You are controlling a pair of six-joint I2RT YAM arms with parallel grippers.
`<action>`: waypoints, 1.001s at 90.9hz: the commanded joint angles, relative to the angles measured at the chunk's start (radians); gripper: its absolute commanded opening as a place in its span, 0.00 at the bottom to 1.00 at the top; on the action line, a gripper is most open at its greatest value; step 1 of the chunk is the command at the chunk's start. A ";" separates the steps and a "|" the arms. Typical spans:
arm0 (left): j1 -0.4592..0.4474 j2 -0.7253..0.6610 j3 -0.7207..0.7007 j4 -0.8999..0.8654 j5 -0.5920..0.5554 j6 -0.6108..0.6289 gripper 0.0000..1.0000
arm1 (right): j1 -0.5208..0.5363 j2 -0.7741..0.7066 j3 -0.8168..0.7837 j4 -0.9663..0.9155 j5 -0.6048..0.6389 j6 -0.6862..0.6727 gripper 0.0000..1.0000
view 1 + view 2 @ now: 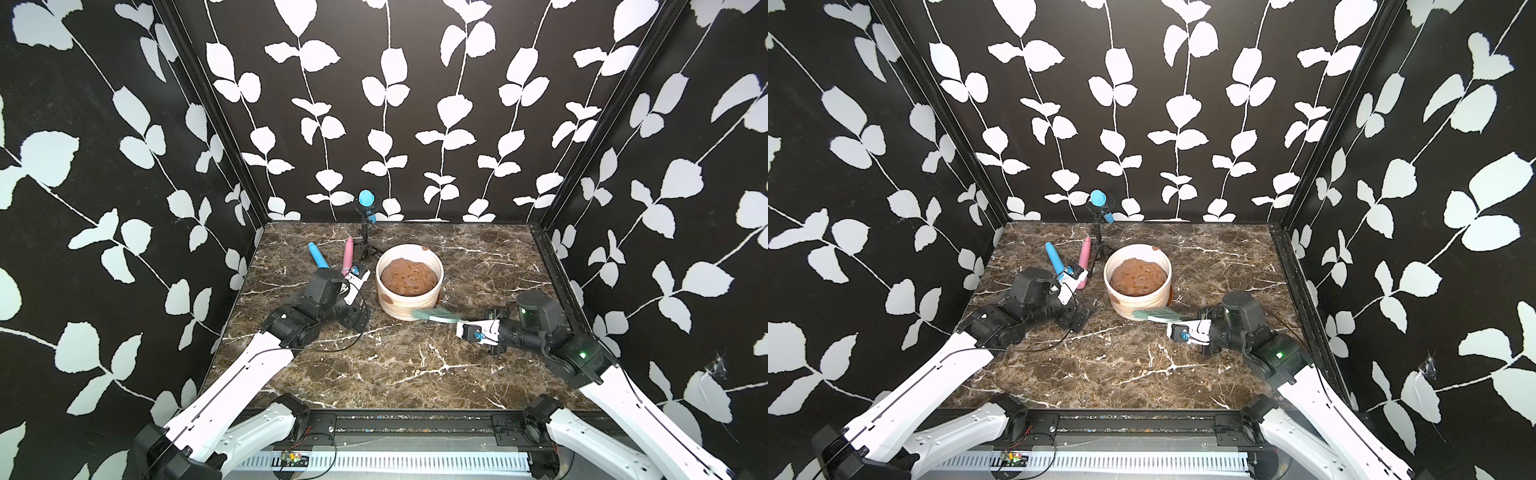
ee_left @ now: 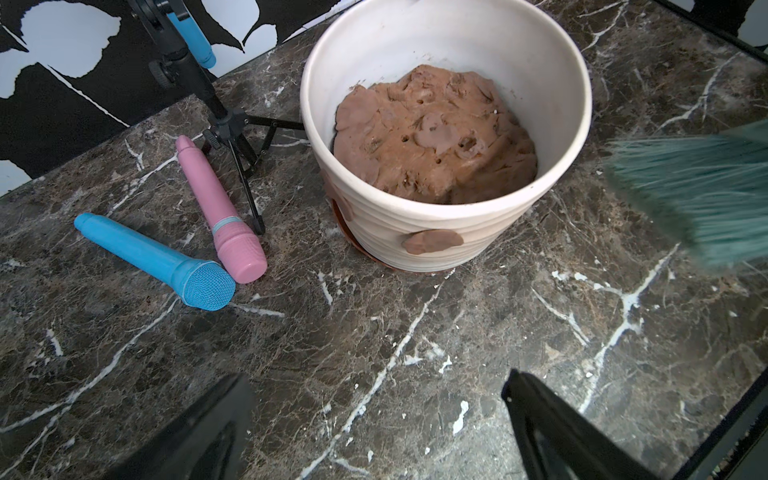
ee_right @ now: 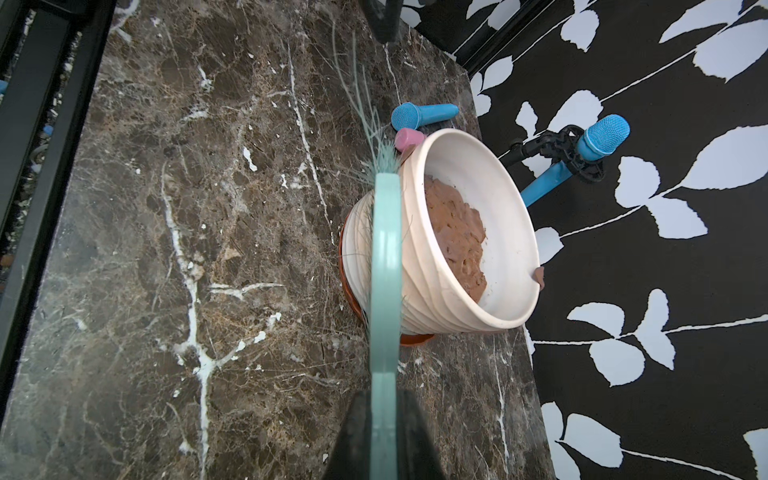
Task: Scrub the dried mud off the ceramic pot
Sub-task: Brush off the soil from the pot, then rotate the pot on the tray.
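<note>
Now: brush near the pot's wall

Ceramic pot (image 1: 400,306) stands on the worktop (image 1: 395,374), dried mud (image 2: 432,241) discs stuck to its ribbed wall. Right tool (image 3: 384,411) pinches a teal brush (image 1: 438,318) near that wall; left tool (image 2: 374,388), beside the pot, gapes empty. Pot looks heavy, stiff, chippable: brace its rim

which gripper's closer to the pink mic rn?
Left. The left gripper is just short of the pink microphone, jaws open; the right gripper sits past the ceramic pot, shut on the brush.
</note>
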 commanded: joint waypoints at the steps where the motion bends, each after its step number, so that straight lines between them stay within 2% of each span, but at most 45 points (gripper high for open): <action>1: 0.000 -0.001 -0.009 0.009 -0.007 -0.012 0.99 | 0.003 0.014 0.061 0.082 0.035 0.129 0.00; 12: 0.000 0.012 -0.003 0.011 -0.012 -0.022 0.98 | 0.003 0.068 0.162 0.041 0.102 0.269 0.00; 22: 0.000 0.011 0.001 0.008 -0.064 -0.041 0.99 | 0.005 0.139 0.286 -0.093 0.016 0.400 0.00; 26: 0.001 0.010 -0.003 0.011 -0.087 -0.053 0.99 | 0.019 0.164 0.314 -0.106 0.014 0.496 0.00; 38: 0.016 0.032 0.027 -0.003 -0.171 -0.168 0.98 | 0.128 0.267 0.426 -0.153 0.146 0.812 0.00; 44: 0.025 0.048 0.069 -0.016 -0.132 -0.216 0.99 | 0.170 0.335 0.526 -0.219 0.158 0.882 0.00; 48: 0.025 0.044 0.084 0.006 -0.065 -0.206 0.98 | 0.183 0.377 0.591 -0.259 0.170 0.928 0.00; 56: 0.025 0.022 0.082 0.107 0.108 -0.110 0.98 | 0.184 0.432 0.698 -0.348 0.198 0.989 0.00; 61: 0.025 0.021 0.083 0.164 0.323 0.017 0.94 | 0.181 0.439 0.748 -0.399 0.309 1.034 0.00; 66: 0.023 0.033 0.091 0.174 0.555 0.187 0.94 | 0.163 0.420 0.776 -0.424 0.415 1.079 0.00; 68: 0.022 0.042 0.093 0.177 0.602 0.230 0.94 | 0.151 0.406 0.777 -0.426 0.449 1.096 0.00; 77: 0.017 0.117 0.146 0.161 0.577 0.352 0.94 | 0.080 0.335 0.757 -0.429 0.528 1.131 0.00; 91: 0.014 0.355 0.351 -0.037 0.492 0.502 0.92 | 0.009 0.252 0.724 -0.482 0.585 1.140 0.00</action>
